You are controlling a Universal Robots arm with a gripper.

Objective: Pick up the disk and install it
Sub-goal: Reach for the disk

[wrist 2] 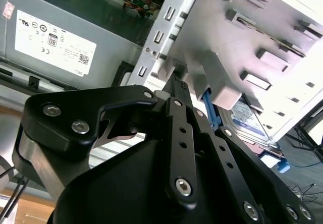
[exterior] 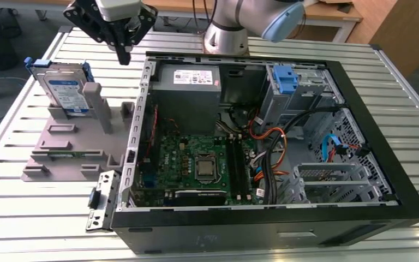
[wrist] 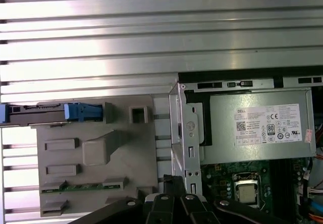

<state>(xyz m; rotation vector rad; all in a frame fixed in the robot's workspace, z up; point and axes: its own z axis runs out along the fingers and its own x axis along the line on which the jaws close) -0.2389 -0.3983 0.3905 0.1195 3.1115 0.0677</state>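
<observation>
Hovering over the slatted metal table [exterior: 28, 218], the gripper [exterior: 124, 54] hangs just beyond the back corner of the open computer case [exterior: 268, 221], between the case and the disk [exterior: 63, 90]. Its fingers are pressed together into a single tip and there's nothing in them. The arm above runs out of the top of the exterior view, so only part of it shows.

The disk stands upright on its edge in the grey holder [exterior: 71, 139], on the exterior view's left, well apart from the case. One of the holder's posts covers its lower corner.

In the first wrist view the disk [wrist: 35, 114] is edge-on, a thin strip with a blue rail, cut off at the frame edge. The gripper [wrist: 170, 181] spreads across the bottom, its dark tip between the holder [wrist: 101, 153] and the case wall.

In the second wrist view the gripper [wrist 2: 177, 85] blocks most of the scene. A sliver of the disk [wrist 2: 250, 123] peeks past the holder [wrist 2: 227, 47].

Inside the case, the grey power supply [exterior: 187, 90] sits at the back, and a blue bracket [exterior: 286, 82] is in the drive bay on the exterior view's right.
</observation>
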